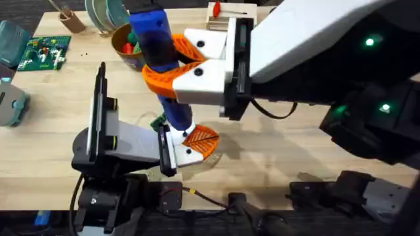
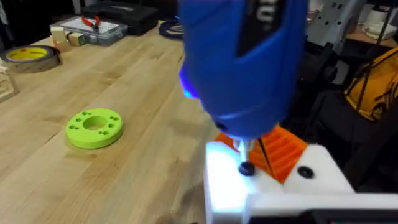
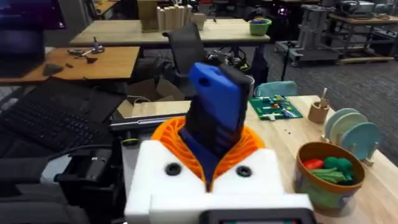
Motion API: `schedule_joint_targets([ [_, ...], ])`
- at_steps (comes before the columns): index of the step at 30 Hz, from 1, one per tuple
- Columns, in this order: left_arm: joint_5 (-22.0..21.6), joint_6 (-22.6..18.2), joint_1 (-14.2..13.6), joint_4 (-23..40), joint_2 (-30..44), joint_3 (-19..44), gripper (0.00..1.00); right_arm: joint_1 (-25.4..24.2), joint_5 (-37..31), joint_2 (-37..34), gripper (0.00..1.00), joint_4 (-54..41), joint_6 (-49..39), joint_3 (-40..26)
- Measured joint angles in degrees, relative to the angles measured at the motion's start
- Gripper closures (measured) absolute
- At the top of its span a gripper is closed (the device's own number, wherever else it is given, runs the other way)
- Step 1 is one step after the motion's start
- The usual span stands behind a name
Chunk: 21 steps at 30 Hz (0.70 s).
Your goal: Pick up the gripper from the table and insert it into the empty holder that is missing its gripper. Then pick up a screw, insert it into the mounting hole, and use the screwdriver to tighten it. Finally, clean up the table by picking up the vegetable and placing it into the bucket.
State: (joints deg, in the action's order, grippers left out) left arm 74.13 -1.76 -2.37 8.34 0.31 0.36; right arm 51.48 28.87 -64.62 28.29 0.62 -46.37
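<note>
Your right gripper pinched the blue screwdriver between its orange pads, bit down on a dark screw in the white holder, with the orange gripper just behind. Your left gripper's jaws stood closed. The screwdriver hid part of the bucket; vegetable pieces lay inside it. Bare table lay open right of the holder.

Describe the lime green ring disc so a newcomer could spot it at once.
In the left wrist view, start from the blue screwdriver and move across the bare wooden table. The lime green ring disc lies flat there alone: round, centre hole, ringed by smaller holes.
</note>
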Motion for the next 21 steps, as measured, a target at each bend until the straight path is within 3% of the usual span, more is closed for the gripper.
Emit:
schedule_joint_targets([
  [21, 0.0, 0.0, 0.0, 0.0, 0.0, 0.0, 0.985, 0.0, 1.4, -1.3, 0.992, 0.4, -0.2, 0.0],
])
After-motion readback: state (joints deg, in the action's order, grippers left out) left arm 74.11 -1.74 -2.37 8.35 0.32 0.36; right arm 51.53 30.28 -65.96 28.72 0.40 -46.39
